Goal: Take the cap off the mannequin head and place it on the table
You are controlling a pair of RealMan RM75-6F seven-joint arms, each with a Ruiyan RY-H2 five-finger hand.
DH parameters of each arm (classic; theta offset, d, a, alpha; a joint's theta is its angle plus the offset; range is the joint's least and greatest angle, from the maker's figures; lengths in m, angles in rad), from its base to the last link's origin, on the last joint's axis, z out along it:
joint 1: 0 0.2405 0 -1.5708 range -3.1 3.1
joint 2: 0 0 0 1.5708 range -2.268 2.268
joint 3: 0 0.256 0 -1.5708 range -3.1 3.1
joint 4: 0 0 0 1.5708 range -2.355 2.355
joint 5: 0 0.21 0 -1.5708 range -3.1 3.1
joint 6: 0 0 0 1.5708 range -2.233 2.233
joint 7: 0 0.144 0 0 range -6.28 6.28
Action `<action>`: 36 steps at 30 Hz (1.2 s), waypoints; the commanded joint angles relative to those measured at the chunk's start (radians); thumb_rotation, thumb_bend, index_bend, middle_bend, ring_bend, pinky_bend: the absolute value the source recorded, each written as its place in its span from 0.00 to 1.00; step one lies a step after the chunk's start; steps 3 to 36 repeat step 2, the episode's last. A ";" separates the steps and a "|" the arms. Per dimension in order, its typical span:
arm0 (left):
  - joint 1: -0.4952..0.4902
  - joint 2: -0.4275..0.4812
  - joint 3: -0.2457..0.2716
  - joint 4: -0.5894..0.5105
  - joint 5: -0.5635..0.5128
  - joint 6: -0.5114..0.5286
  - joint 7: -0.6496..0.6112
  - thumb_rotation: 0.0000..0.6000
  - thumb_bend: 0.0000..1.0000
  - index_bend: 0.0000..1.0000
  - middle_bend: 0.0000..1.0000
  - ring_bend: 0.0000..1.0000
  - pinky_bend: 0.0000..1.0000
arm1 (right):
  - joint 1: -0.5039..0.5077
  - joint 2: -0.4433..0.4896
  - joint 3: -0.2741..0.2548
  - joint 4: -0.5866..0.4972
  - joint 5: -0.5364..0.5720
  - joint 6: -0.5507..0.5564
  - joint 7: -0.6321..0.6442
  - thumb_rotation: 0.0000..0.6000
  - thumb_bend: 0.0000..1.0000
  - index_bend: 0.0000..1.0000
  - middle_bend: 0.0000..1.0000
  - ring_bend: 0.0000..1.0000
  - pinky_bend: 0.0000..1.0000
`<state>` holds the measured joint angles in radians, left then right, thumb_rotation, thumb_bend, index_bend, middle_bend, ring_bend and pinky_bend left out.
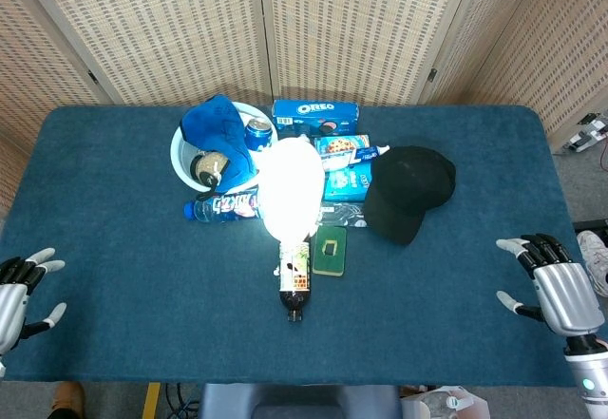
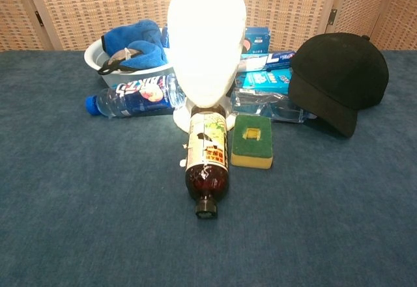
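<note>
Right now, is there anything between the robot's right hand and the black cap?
Nothing. In the head view only bare blue table lies between the right hand and the cap.

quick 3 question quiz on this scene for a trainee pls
1. True or false: the black cap sits on the mannequin head.
2. What lies directly in front of the mannequin head: A) dark bottle B) Oreo box C) white bowl?
3. What does each hand hold?

Key:
1. False; it lies on the table.
2. A.
3. Nothing; left hand and right hand are open.
</note>
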<state>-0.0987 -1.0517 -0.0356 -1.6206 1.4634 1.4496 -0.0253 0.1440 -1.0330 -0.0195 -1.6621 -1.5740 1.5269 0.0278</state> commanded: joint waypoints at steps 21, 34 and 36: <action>0.000 -0.002 0.000 0.003 0.002 0.000 -0.003 1.00 0.23 0.28 0.17 0.17 0.09 | -0.011 0.005 -0.002 -0.003 -0.005 0.002 0.006 1.00 0.16 0.27 0.30 0.19 0.18; 0.000 -0.002 0.000 0.003 0.002 0.000 -0.003 1.00 0.23 0.28 0.17 0.17 0.09 | -0.011 0.005 -0.002 -0.003 -0.005 0.002 0.006 1.00 0.16 0.27 0.30 0.19 0.18; 0.000 -0.002 0.000 0.003 0.002 0.000 -0.003 1.00 0.23 0.28 0.17 0.17 0.09 | -0.011 0.005 -0.002 -0.003 -0.005 0.002 0.006 1.00 0.16 0.27 0.30 0.19 0.18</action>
